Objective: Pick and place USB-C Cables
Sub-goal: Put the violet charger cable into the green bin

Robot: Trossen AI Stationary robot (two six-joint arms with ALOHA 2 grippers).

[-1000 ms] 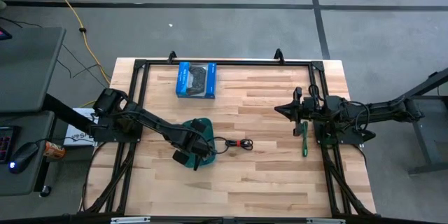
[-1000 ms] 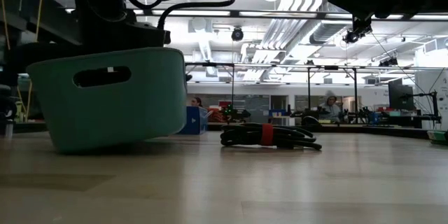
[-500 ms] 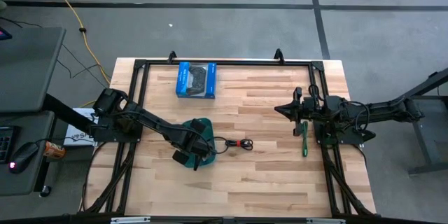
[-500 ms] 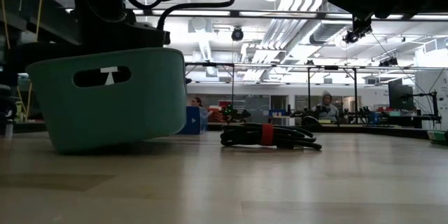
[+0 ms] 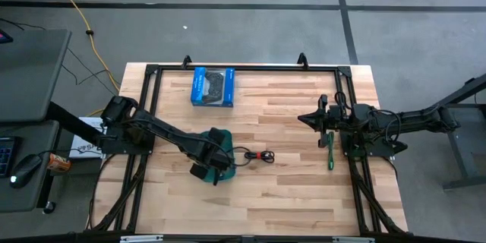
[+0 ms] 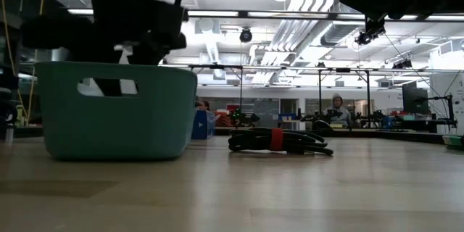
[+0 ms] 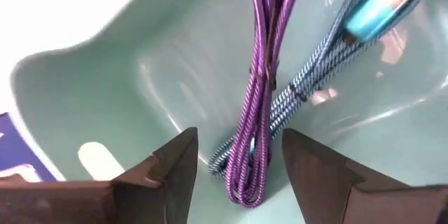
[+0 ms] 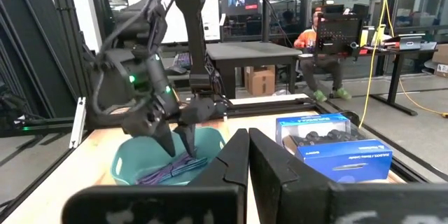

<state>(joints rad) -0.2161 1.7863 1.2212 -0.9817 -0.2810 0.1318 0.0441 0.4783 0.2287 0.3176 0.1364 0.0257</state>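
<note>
Left wrist view is showing the left gripper (image 7: pixel 238 164) hanging inside the teal bin (image 7: pixel 84 105) with its fingers spread apart, gripping nothing. Between and just beyond the fingertips, the purple cable (image 7: pixel 262 84) and the blue-teal cable (image 7: pixel 329 56) are lying crossed, the purple one on top, on the bin's floor, touching each other. From above, the bin (image 5: pixel 225 168) is sitting left of the table's centre, mostly covered by the arm. The black cable with the red tie (image 5: pixel 258 155) is lying on the table (image 5: pixel 288 197) just right of the bin. The green cable (image 5: pixel 331 154) is lying far to the right, under the right gripper (image 8: pixel 241 147), which is waiting with its fingers pressed together. The blue box (image 5: pixel 213 86) is resting toward the far edge.
</note>
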